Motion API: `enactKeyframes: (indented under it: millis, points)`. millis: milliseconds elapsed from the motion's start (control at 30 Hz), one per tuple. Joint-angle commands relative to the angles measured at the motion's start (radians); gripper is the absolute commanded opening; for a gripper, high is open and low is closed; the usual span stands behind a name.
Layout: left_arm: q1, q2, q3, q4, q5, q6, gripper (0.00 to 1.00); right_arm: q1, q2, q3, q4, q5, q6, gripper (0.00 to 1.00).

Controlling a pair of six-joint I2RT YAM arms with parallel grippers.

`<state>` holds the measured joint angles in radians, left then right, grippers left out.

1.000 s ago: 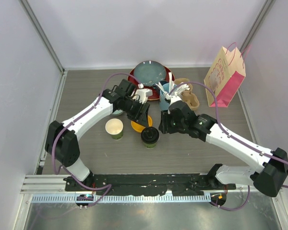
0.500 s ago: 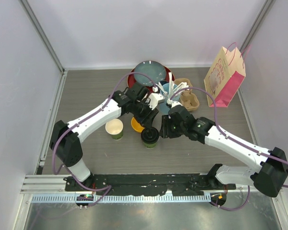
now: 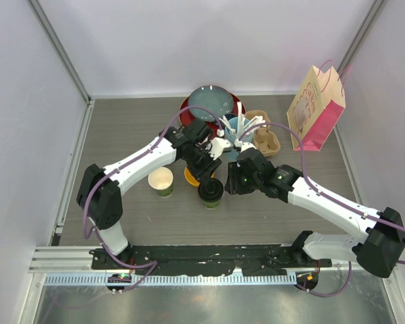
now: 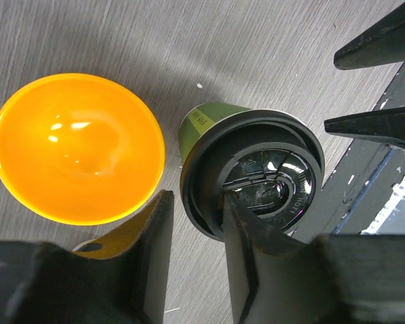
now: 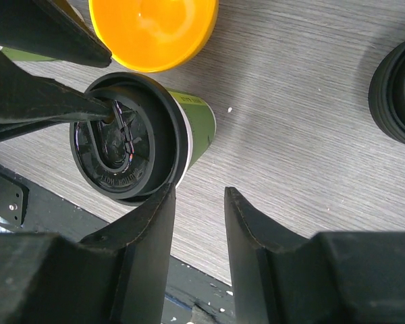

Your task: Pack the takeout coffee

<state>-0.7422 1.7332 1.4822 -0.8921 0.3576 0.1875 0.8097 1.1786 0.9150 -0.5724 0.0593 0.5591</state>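
The left gripper is parted and straddles the rim of the black lid. One finger lies over the lid's recessed top and the other is outside the rim. A sliver of table shows between that outer finger and the rim, so nothing is clamped. The lid sits on the lidded green cup, which stands upright near the middle of the table.

The right gripper is also spread and holds nothing; only bare wood grain shows between its fingers. The cup is at its 10 o'clock, and the nearer fingertip is right against the lid's edge; I cannot tell if it touches.

Seen from above, with the lidded cup as centre:
- The orange bowl is at 10 o'clock, just beside the cup, with a thin gap between them.
- The open green cup, cream inside and without a lid, stands at 9 o'clock, apart from the bowl.
- The stacked plates are at 12 o'clock.
- The light-blue cup of utensils is at 1 o'clock, with the cardboard cup carrier just past it.
- The pink gift bag stands at 2 o'clock, against the right wall.

In the right wrist view, a stack of black lids is cut off by the frame edge at 2 o'clock.

There is bare table from 6 o'clock to the near edge, and at 9 o'clock beyond the open cup to the left wall. Both forearms crowd the space from 10 to 4 o'clock.
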Motion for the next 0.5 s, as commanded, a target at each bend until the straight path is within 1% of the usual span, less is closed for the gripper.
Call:
enactKeyframes:
  millis: [0,67,100,267,300,467]
  points:
    - [-0.003,0.003,0.012,0.001,0.023,-0.037,0.33,0.0,-0.002,0.018,0.028,0.02,-0.013,0.4]
    - [-0.003,-0.004,0.003,0.01,0.023,-0.069,0.26,-0.001,0.001,0.015,0.028,0.027,-0.014,0.39]
    - [-0.005,-0.007,0.0,0.013,0.014,-0.088,0.19,-0.001,0.0,0.015,0.028,0.034,-0.018,0.39]
    - [-0.003,-0.046,-0.031,0.035,-0.104,-0.181,0.02,-0.003,-0.002,0.022,0.028,0.05,-0.027,0.39]
    - [-0.003,-0.052,-0.04,0.038,-0.114,-0.236,0.0,-0.004,-0.002,0.025,0.028,0.054,-0.028,0.38]
    - [-0.003,-0.109,-0.083,0.088,-0.193,-0.391,0.0,-0.004,0.004,0.061,0.026,0.096,-0.03,0.37]
